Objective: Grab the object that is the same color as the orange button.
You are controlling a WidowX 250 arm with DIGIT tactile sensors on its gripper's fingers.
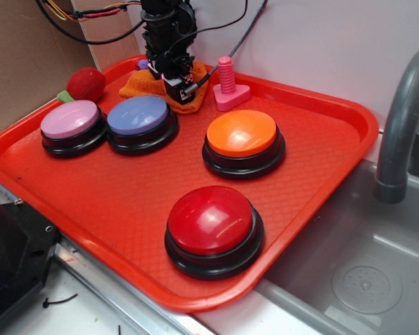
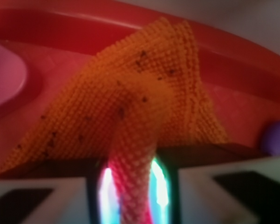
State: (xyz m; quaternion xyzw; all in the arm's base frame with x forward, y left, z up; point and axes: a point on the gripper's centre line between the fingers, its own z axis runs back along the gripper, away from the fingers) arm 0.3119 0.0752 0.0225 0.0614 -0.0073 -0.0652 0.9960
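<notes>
Fingers (image 2: 130,196) pinch a raised fold of the orange cloth (image 2: 130,107) between them, and the weave bunches up into the gap while the rest spreads out beyond the tips over the red tray (image 2: 242,112). In the exterior view the fingers (image 1: 178,87) are down on the cloth (image 1: 143,87) at the tray's (image 1: 111,202) far edge. Left of them sits a red ball (image 1: 86,84). Nearer the camera, left of the fingers, stand a pink button (image 1: 71,120) and a purple button (image 1: 138,115). Just right of the fingers is a pink peg toy (image 1: 229,87). Right and nearer stands the orange button (image 1: 242,134), with a red button (image 1: 210,220) nearest the camera. A grey tap (image 1: 403,118) rises at far right.
</notes>
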